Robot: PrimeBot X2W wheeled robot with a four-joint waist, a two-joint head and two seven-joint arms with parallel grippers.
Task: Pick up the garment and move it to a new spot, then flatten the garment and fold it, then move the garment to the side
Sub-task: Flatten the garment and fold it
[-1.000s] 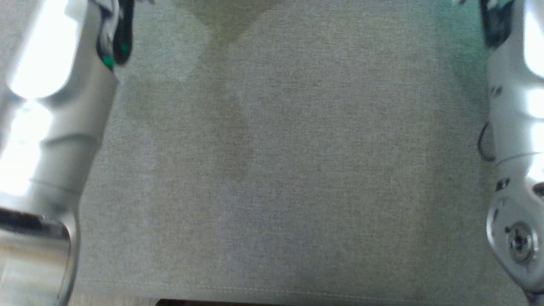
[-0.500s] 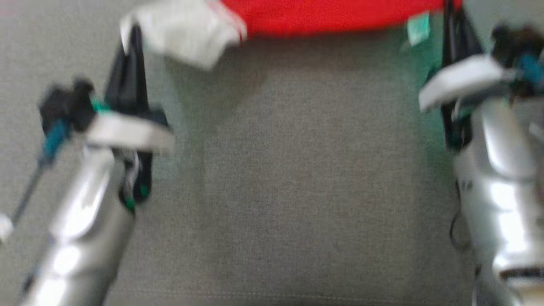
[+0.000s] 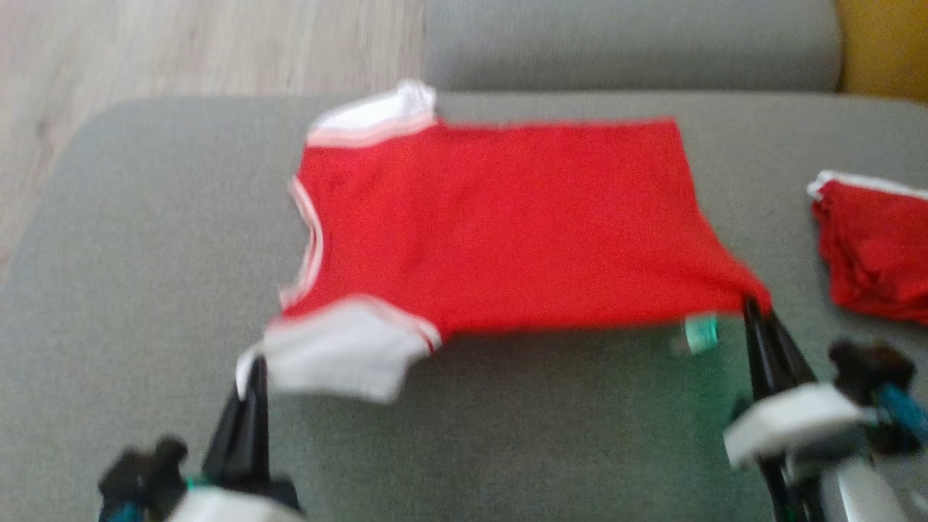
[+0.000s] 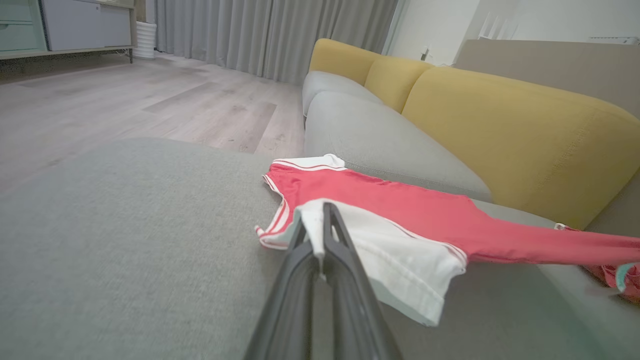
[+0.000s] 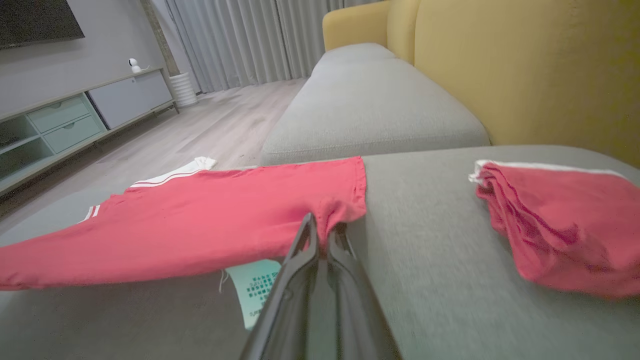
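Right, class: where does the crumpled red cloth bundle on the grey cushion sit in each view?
Head view: crumpled red cloth bundle at the right edge, mid-height.
Left wrist view: bundle is a sliver at the lower right edge.
Right wrist view: bundle large, right of centre.
Shared landmark: spread red T-shirt with white sleeves, left of it everywhere.

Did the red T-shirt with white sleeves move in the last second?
Yes. The red T-shirt came toward the front seam of the grey cushion, steady earlier; the camera tilted afterwards.

Teal tag [image 5: 254, 292] hangs from the garment [image 5: 200, 225], just left of the right gripper [image 5: 324, 231]. Dark print on it, perhaps care lines, unreadable.
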